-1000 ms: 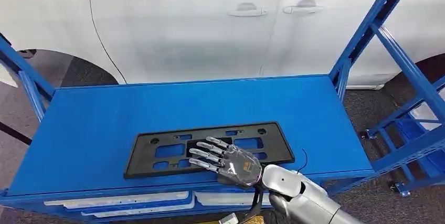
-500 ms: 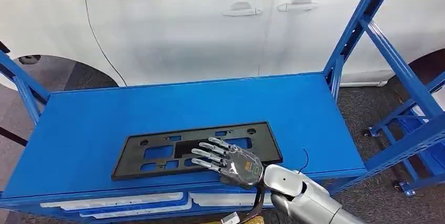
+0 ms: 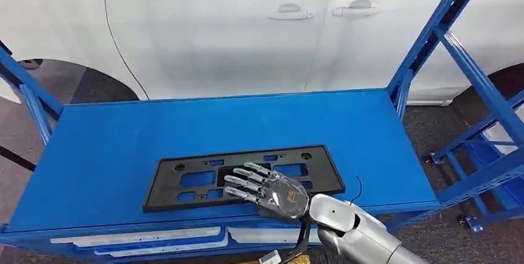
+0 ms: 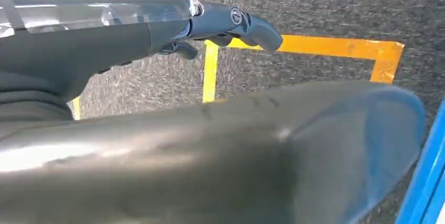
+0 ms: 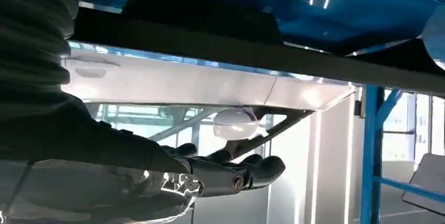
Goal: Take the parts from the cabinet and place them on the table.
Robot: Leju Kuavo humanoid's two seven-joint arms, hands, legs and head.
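Car: a white car (image 3: 247, 35) is seen behind the counter, side on, with two door handles and a wing mirror near the upper edge of the head view; it is also seen in the right wrist view beyond the fingers.
Counter: a blue counter (image 3: 123, 146) is set in front of the car, its flat top framed by blue uprights and a slanted brace on the right; white strips are seen under its near edge.
Floor: dark grey carpet is seen around the counter; in the left wrist view a yellow line (image 4: 325, 46) is marked on it.
Part: a flat black plastic frame (image 3: 185, 180) with several rectangular cut-outs is laid on the counter, close to the near edge and a little right of centre, its long side running along that edge.
Right arm: a silver forearm is brought in from the lower right of the head view, over the near edge of the counter.
Right hand: the right hand (image 3: 272, 193) is spread flat, palm down, over the right half of the black plastic frame, fingers apart and extended; nothing is gripped; whether the frame is touched cannot be told.
Left hand: the left hand (image 4: 220, 24) is seen over the floor, its dark fingers extended with nothing held in them.
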